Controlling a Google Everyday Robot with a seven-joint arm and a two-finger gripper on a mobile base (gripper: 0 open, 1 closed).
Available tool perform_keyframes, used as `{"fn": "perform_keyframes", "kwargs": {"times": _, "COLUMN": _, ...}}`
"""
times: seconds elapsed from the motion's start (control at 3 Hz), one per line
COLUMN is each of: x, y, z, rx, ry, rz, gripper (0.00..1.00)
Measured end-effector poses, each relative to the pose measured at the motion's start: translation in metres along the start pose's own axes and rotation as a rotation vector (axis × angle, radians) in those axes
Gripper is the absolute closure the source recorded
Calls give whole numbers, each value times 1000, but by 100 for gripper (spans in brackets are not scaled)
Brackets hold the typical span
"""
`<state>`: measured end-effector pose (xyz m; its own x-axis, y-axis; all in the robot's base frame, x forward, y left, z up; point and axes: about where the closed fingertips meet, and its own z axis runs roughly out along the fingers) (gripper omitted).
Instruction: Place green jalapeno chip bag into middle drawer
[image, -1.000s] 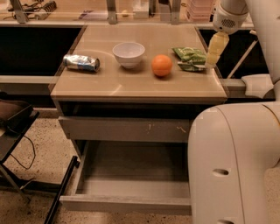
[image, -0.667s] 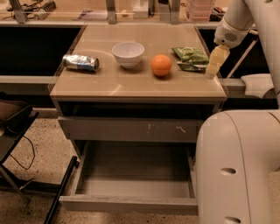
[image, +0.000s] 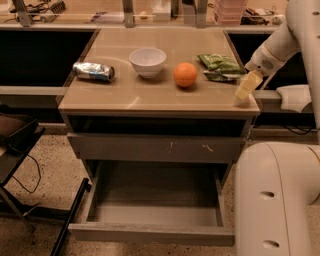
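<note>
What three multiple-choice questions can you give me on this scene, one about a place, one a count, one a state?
1. Where is the green jalapeno chip bag?
A. on the countertop, right of the orange
B. on the floor
C. on a far shelf

2. How many items lie on the countertop?
A. two
B. four
C. six

3. The middle drawer is:
A. shut
B. taken out
C. pulled open

Answers:
1 A: the bag lies near the right edge, with the gripper just beside it at the front right corner.
2 B: the can, the bowl, the orange and the bag.
3 C: its grey floor shows.
</note>
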<state>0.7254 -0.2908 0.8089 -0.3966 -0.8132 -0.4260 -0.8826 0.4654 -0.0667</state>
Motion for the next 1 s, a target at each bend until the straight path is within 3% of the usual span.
{"fn": "perform_keyframes", "kwargs": {"times": 0.33, "x": -5, "y": -7, "z": 5, "rx": 20, "ry": -14, "rz": -2, "gripper": 0}}
{"fn": "perform_keyframes", "kwargs": {"times": 0.67, "x": -32, "y": -1, "z": -17, "rx": 31, "ry": -111, "rz": -65, "gripper": 0}}
{"fn": "perform_keyframes", "kwargs": {"times": 1.0, "x": -80, "y": 7, "z": -58, "rx": 71, "ry": -261, "rz": -157, "gripper": 0}}
